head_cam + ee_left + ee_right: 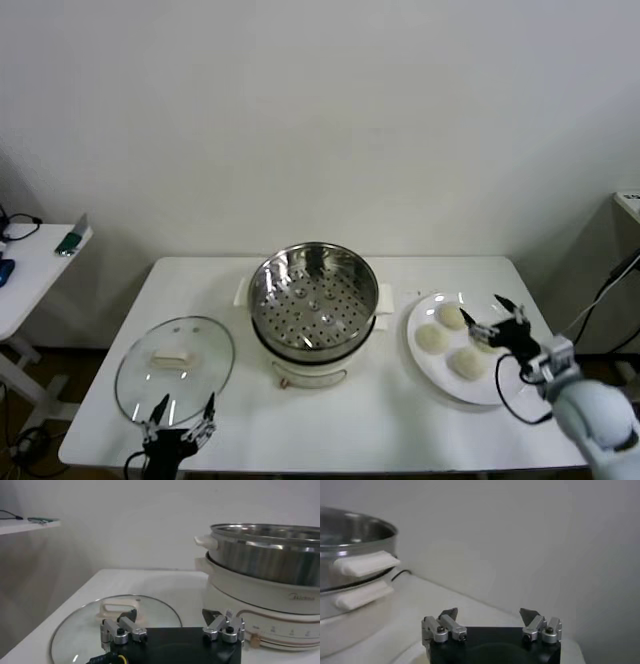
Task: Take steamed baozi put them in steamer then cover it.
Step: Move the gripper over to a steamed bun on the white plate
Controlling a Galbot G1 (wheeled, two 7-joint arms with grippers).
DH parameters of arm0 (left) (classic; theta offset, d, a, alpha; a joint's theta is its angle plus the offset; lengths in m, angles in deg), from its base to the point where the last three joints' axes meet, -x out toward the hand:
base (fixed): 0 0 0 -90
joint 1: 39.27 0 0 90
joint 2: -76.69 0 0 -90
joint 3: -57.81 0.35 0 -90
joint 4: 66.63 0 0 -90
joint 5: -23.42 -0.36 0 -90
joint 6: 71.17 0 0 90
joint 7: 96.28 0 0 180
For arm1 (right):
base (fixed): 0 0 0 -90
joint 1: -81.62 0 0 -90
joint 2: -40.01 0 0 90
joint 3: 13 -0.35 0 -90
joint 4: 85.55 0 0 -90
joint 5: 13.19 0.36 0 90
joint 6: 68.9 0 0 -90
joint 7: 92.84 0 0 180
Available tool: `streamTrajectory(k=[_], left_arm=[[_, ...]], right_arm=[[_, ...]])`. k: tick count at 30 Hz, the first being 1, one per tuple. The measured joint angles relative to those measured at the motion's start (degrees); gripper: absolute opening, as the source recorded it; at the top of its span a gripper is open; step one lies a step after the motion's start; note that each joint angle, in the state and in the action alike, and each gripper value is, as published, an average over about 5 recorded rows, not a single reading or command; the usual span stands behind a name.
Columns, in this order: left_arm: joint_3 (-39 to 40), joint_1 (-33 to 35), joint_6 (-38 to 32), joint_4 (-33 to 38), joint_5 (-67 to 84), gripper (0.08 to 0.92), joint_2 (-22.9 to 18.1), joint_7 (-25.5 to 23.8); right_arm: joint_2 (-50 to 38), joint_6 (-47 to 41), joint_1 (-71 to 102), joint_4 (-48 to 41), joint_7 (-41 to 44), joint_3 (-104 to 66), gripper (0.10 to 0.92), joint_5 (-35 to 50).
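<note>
Steamer (313, 300) empty; four baozi (458, 340) right of it untouched, cover (174, 368) off; both end effectors gape empty.

The right pincer (492, 317) hangs wide open over the white plate (425, 352), its tips well above the steamed baozi (482, 338); all four buns crowd the plate just beneath and beside it. Toward its inner side the steamer (314, 300) rises as a tall wall, with bare bench (380, 420) between plate and pot. The left pincer (181, 407), also spread, sits at the near rim of the cover (175, 366); the lid's white handle lies just ahead of it, the steamer close on its inner side.
</note>
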Motion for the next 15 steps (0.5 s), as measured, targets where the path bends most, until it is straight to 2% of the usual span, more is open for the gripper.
streamTrajectory(k=[8, 15], left_arm=[[0.65, -0.11, 0.08, 0.16, -1.12, 0.823, -0.58, -0.46], [0.76, -0.56, 0.23, 0.07, -1.56, 0.823, -0.85, -0.73]], right_arm=[[-5.49, 6.78, -30.37, -13.14, 20.03, 30.4, 0.823, -8.98], [-3.75, 7.34, -48.79, -21.91, 28.36, 51.32, 0.823, -10.69]])
